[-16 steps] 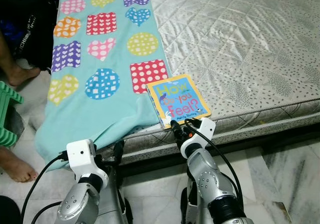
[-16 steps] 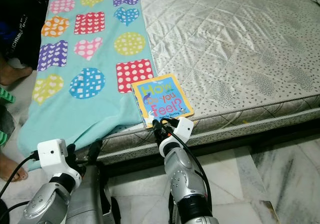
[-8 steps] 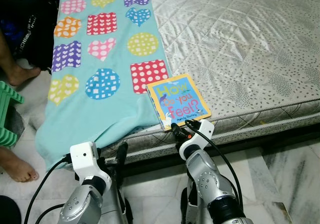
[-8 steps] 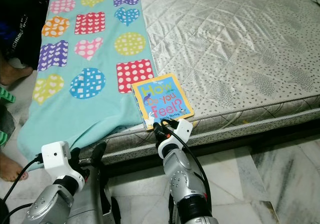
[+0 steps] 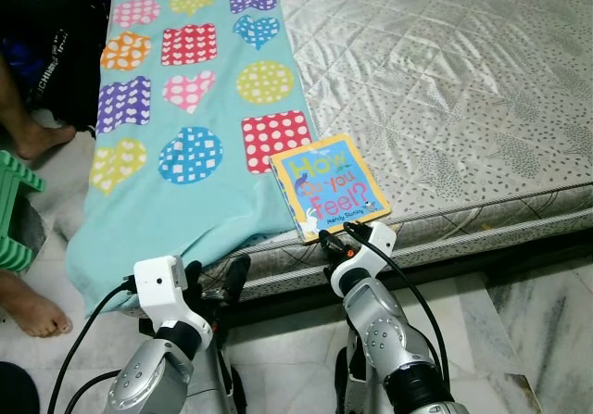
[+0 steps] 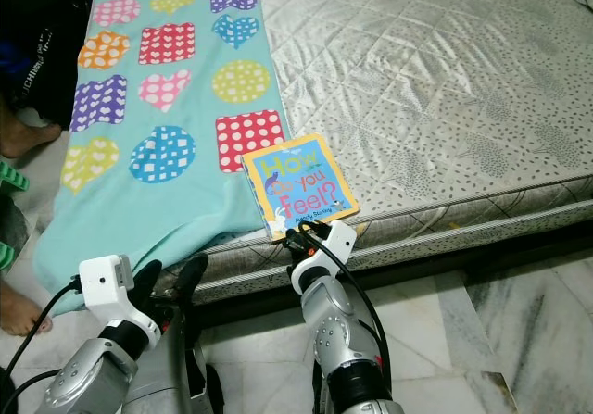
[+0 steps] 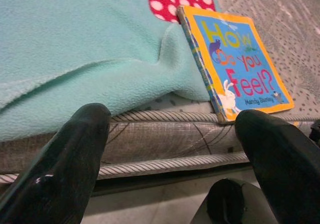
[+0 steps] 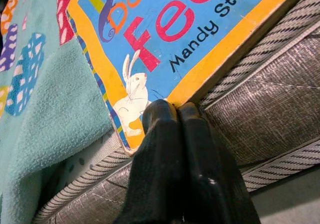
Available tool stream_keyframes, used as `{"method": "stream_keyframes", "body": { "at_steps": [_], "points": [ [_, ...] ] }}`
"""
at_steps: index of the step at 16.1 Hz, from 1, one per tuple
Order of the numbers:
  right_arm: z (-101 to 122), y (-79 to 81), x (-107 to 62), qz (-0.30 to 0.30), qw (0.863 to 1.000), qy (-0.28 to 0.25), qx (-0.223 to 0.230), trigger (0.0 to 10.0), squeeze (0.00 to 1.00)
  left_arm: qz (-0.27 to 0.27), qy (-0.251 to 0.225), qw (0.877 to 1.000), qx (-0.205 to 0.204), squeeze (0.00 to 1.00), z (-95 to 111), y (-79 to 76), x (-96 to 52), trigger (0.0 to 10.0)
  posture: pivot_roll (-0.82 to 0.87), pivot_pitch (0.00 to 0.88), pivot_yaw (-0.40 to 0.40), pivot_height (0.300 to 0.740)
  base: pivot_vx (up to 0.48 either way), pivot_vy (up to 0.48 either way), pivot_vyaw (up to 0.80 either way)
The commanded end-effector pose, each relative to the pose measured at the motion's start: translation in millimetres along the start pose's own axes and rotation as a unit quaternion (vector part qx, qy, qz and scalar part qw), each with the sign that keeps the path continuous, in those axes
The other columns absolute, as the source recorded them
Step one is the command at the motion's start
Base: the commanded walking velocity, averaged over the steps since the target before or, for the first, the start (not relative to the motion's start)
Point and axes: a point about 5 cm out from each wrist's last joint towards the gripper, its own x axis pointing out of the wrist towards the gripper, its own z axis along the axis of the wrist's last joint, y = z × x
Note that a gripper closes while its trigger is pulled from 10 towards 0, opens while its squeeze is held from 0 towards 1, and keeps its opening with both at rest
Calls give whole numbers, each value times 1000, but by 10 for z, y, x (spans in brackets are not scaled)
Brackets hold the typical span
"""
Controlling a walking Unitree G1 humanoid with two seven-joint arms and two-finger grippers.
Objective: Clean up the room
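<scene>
- While a person's bare feet (image 5: 35,140) rest on the pale marble floor (image 5: 519,303) at 9 o'clock beside a green slatted plastic stool (image 5: 13,212), both arms sit low at 6 o'clock.
- Teal fleece blanket with polka-dot hearts, circles and squares (image 5: 176,145) runs from 11 o'clock down over the near edge of the grey quilted mattress (image 5: 445,90).
- Left gripper (image 5: 215,278) at 7 o'clock, in front of the mattress edge and above its top level; black fingers (image 7: 75,154) spread wide apart, holding nothing.
- Square blue board book with orange border, titled "How Do You Feel?" (image 5: 330,187), lies flat at the mattress's near edge, about centre frame; its left edge overlaps the blanket, its near corner reaches the piping.
- Right gripper (image 5: 332,241) at 6 o'clock, tips touching the book's near edge just under the rabbit picture; fingers (image 8: 170,149) pressed together, book not between them.
- Silver right forearm with black cable (image 5: 380,321) rises from the bottom of frame.
</scene>
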Motion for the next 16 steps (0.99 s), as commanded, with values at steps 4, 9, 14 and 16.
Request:
{"method": "stream_keyframes", "body": {
  "at_steps": [4, 9, 14, 16],
  "points": [
    [-593, 664, -30, 43, 990, 70, 113, 0, 0, 4, 3, 1000, 2, 0, -3, 20, -41, 10000, 49, 221, 30, 541, 0, 0, 0],
    [-593, 664, -30, 43, 990, 70, 113, 0, 0, 4, 3, 1000, 2, 0, -3, 20, -41, 10000, 49, 221, 30, 541, 0, 0, 0],
    [-593, 664, -30, 43, 990, 70, 113, 0, 0, 4, 3, 1000, 2, 0, -3, 20, -41, 10000, 49, 221, 30, 541, 0, 0, 0],
    [-593, 664, -30, 43, 990, 70, 113, 0, 0, 4, 3, 1000, 2, 0, -3, 20, -41, 10000, 49, 221, 30, 541, 0, 0, 0]
  ]
}}
